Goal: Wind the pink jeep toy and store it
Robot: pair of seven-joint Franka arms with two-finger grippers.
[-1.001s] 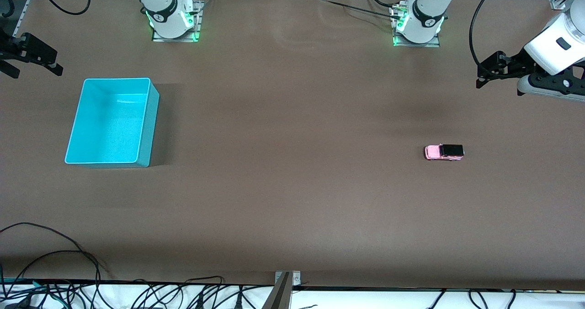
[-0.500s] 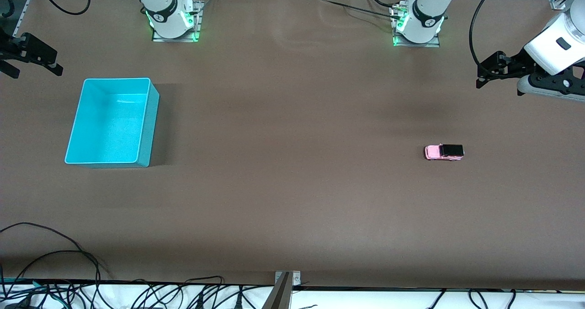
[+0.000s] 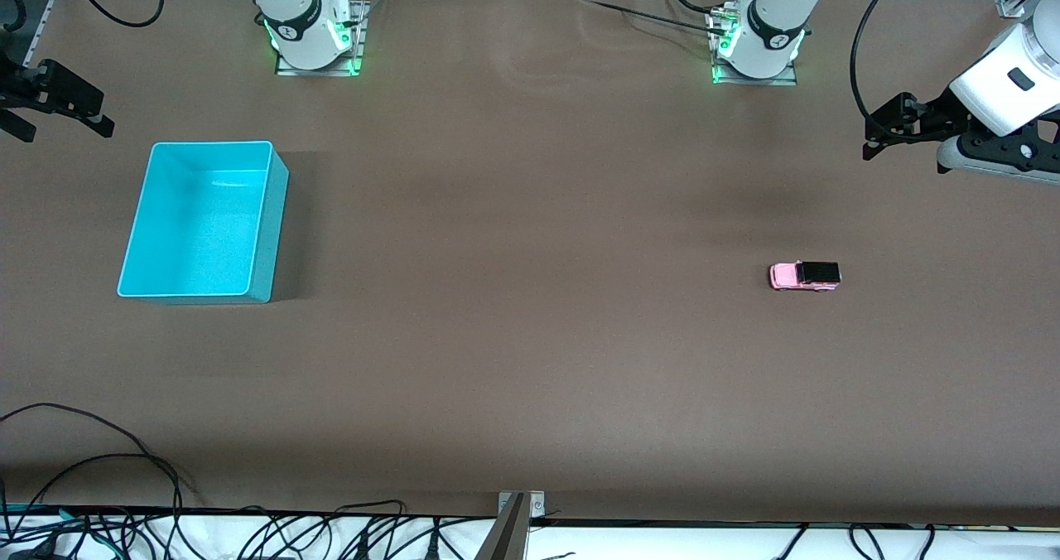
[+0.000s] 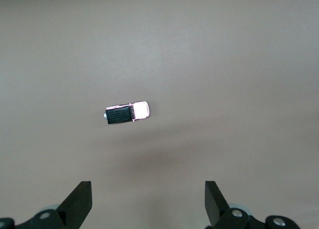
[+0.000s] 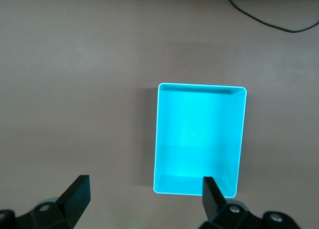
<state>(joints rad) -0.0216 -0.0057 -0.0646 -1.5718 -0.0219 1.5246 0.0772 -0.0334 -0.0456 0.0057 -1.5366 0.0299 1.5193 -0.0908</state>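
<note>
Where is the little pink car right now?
The pink jeep toy sits alone on the brown table, toward the left arm's end, well apart from the turquoise bin at the right arm's end. No hand touches it.

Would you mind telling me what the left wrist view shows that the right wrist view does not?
Only the left wrist view shows the pink jeep toy, upright on the table with the open left gripper above it. Only the right wrist view shows the turquoise bin, nothing in it, a black cable, and the open right gripper. Both share the brown table.
</note>
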